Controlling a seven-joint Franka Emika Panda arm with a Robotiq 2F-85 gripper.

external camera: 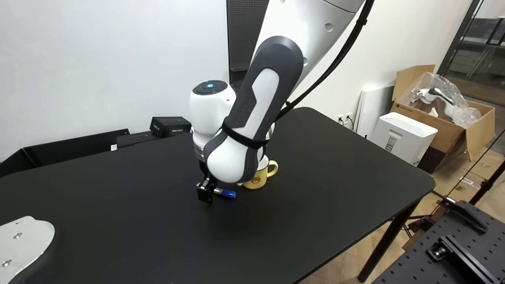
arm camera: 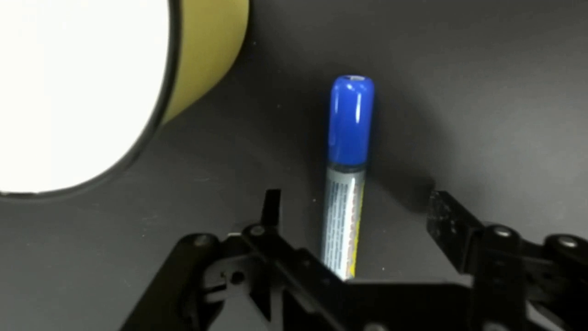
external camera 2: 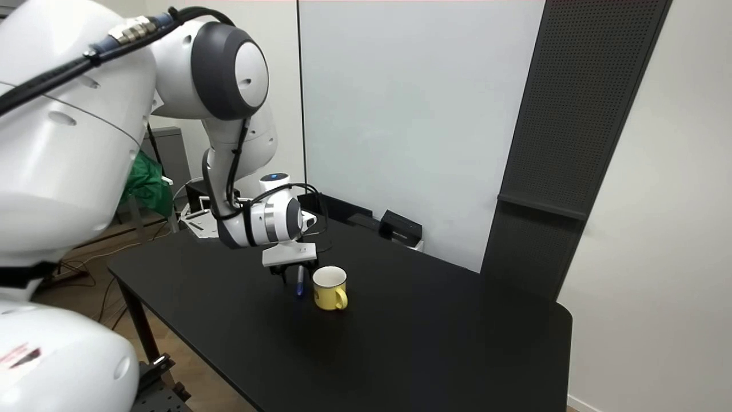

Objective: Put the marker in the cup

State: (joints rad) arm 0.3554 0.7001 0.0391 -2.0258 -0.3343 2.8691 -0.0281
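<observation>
Jaws of the gripper point(arm camera: 353, 203) are spread near the upright, white-lined cup point(external camera 2: 327, 295); between them the marker point(arm camera: 347, 184) is laid lengthwise, blue cap point(arm camera: 351, 123) pointed away.

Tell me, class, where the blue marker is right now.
In the wrist view, just right of centre, the blue marker lies on the black table, right of the yellow mug and between the open jaws of the pincer.

Franka arm point(external camera: 300, 19): glossy white, dark grey trim point(external camera: 282, 51)
Cable point(external camera: 351, 39): black
Wrist light point(external camera: 210, 85): blue
Robotiq gripper point(arm camera: 354, 205): black, round screws point(arm camera: 502, 231)
</observation>
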